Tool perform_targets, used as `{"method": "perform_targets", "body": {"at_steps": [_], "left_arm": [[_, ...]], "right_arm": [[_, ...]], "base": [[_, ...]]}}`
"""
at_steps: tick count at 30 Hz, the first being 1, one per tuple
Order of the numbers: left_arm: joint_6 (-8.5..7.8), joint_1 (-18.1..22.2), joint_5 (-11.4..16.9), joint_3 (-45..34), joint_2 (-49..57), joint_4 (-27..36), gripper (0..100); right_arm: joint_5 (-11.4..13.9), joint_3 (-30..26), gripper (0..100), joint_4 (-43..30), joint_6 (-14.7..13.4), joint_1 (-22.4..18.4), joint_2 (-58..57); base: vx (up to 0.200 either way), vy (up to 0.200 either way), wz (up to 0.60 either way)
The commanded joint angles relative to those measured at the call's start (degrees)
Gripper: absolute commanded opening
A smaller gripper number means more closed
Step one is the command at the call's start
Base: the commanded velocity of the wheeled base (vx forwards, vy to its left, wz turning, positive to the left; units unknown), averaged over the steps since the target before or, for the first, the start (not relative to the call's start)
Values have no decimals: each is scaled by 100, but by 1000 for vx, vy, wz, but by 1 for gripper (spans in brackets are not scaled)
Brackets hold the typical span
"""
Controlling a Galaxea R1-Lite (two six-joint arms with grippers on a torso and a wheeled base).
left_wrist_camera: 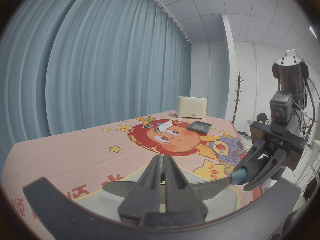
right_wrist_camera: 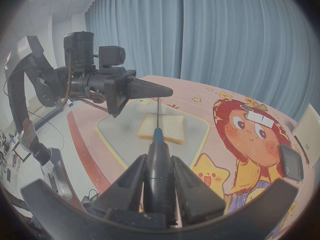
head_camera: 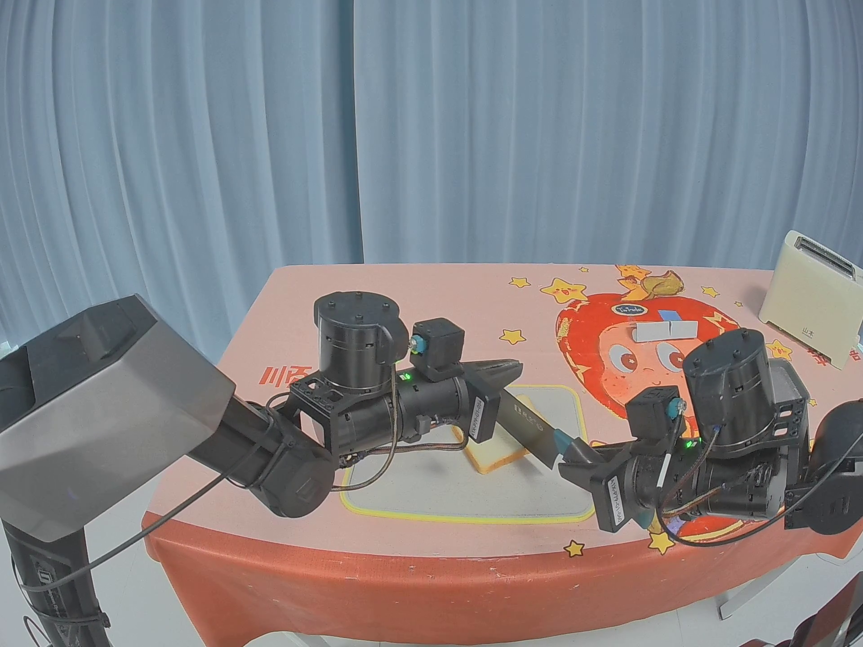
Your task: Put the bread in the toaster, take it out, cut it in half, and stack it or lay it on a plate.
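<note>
Cutting step: right gripper [right_wrist_camera: 158, 157] clamps the knife [head_camera: 529, 421], blade over the bread [right_wrist_camera: 168, 130], maybe touching. Left gripper [head_camera: 505, 373] is pinched closed just above the bread. Next: press straight down.

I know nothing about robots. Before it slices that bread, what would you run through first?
1. Knife gripped: right tool is shut on the handle. Ok.
2. Bread lying flat on the cutting board: ok.
3. Blade lined up: seen edge-on from the right wrist, it runs across about the middle of the slice. Ok.
4. Left tool clear of the blade: it is shut, right at the blade's far end. Whether they touch: cannot tell.
5. Bread held against sliding: nothing pins it. Not ok.
6. Black plate free for the halves: ok.
</note>
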State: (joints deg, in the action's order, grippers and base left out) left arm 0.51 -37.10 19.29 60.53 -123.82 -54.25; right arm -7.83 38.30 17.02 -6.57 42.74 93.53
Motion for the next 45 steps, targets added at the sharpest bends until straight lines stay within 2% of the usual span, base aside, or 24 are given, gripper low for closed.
{"method": "perform_targets", "body": {"at_steps": [1,39,45], "left_arm": [[2,-61,5,-111,16,-51,0],[2,-70,-13,29,-213,-60,0],[2,-35,-21,65,-265,-51,0]], "right_arm": [[0,2,0,3,-11,6,25],[0,-174,0,-23,-11,6,43],[0,-69,0,3,-28,6,-1]], "base": [[0,0,0],[0,0,0],[0,0,0]]}}
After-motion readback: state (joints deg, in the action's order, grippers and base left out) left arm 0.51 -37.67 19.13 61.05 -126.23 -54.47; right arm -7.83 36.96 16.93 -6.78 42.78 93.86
